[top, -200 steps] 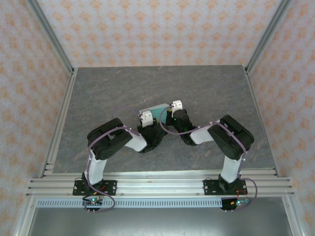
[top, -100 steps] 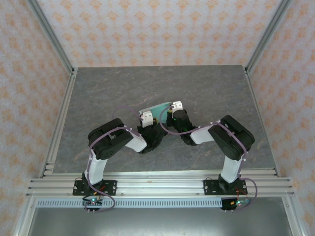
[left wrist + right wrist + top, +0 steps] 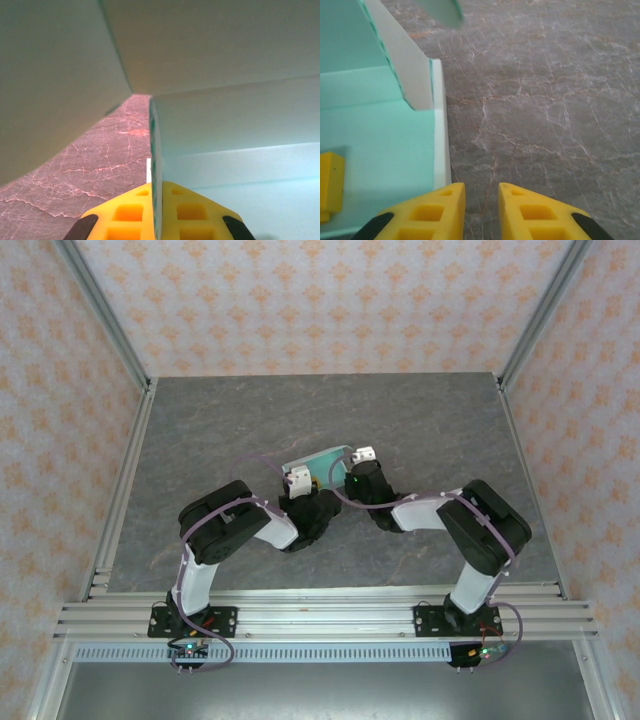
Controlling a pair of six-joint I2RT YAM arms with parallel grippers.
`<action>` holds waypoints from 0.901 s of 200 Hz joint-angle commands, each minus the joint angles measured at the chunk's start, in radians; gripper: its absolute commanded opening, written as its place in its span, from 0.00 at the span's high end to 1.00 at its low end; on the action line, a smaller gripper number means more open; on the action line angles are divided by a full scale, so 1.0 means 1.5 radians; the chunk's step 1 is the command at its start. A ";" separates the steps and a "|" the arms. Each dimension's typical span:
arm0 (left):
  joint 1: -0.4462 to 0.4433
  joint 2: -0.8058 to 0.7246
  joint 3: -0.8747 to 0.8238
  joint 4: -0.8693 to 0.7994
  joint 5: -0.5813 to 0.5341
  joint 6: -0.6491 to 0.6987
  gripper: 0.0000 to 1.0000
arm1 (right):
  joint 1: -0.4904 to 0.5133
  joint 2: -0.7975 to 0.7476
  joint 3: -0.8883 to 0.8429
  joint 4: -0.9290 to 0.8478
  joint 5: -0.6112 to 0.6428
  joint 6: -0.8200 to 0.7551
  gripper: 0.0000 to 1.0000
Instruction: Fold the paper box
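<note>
Right gripper (image 3: 481, 212) has let go and gapes empty beside the pale mint-blue card paper box (image 3: 385, 145), left gripper (image 3: 156, 220) clamping a wall; I judge folding unfinished.

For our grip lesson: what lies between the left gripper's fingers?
A wall of the box, edge-on, pinched by the left gripper; left wrist view shows it.

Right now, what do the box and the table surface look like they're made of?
The paper box: thin matte mint card, judging by its pale cut edge and crisp creases. The table: grey with pale marble-like veins, fairly dull; real stone or a printed laminate, the look leaves open.
</note>
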 commanded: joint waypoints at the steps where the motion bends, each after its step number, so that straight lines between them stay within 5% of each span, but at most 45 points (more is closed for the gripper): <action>1: 0.012 0.035 -0.021 -0.104 0.013 0.021 1.00 | -0.006 -0.043 0.022 -0.075 -0.015 0.003 0.70; 85: 0.012 0.030 -0.023 -0.103 0.015 0.025 1.00 | -0.061 -0.206 0.123 -0.259 -0.131 0.059 0.45; 180: 0.012 0.031 -0.020 -0.109 0.016 0.020 1.00 | -0.046 0.044 0.486 -0.555 -0.153 0.038 0.35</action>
